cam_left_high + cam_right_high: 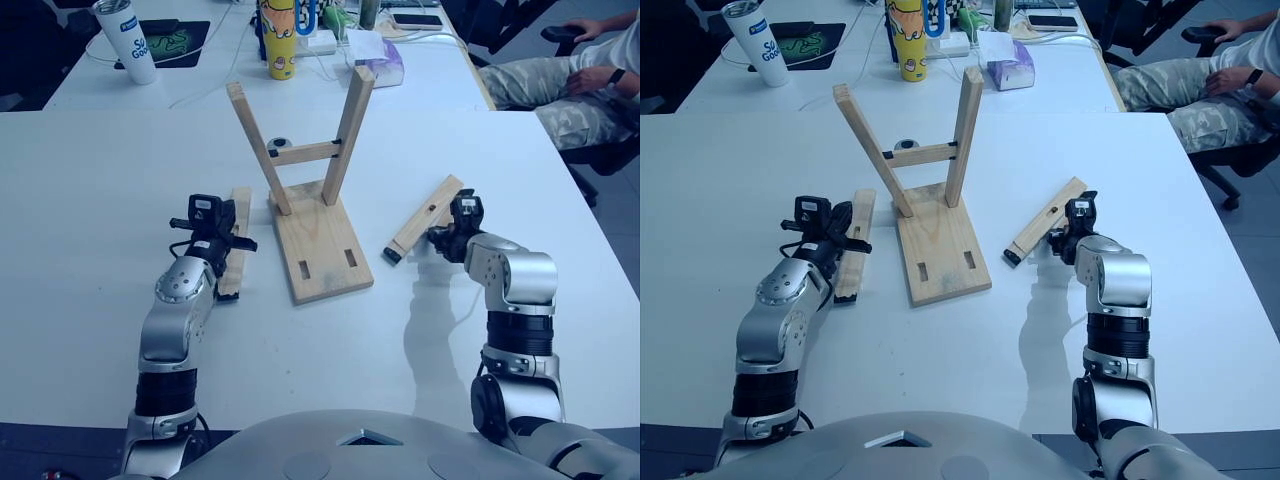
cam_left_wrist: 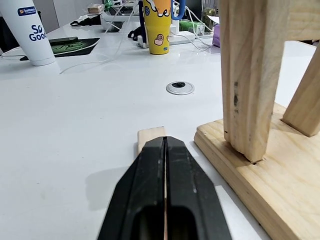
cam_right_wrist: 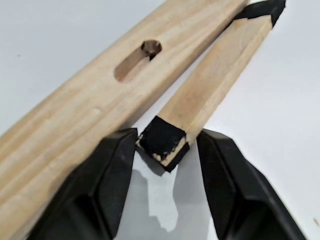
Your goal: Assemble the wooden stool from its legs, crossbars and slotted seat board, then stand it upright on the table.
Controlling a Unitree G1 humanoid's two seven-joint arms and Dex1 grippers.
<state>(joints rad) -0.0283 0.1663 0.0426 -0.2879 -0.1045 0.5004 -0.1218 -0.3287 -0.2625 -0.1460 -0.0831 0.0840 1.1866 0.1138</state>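
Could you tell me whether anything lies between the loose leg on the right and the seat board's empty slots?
Nothing visible does: the loose leg lies right of the seat board, with only tabletop between it and the two empty slots.

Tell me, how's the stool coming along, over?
Left gripper shut, over a loose leg. Right gripper open, straddling a loose crossbar end beside the slotted leg. Seat board flat, two legs fitted, two slots empty.

The pale rectangular wooden seat board (image 1: 320,250) and the slotted wooden leg (image 3: 100,95) show bare, matt grain (slightly rough at the cut ends). The thin wooden crossbar (image 3: 210,85) has black-coated tips. The right gripper (image 3: 167,142) has fingers (image 3: 100,185) of smooth matt black plastic. The white table (image 1: 100,200) is smooth and faintly glossy.
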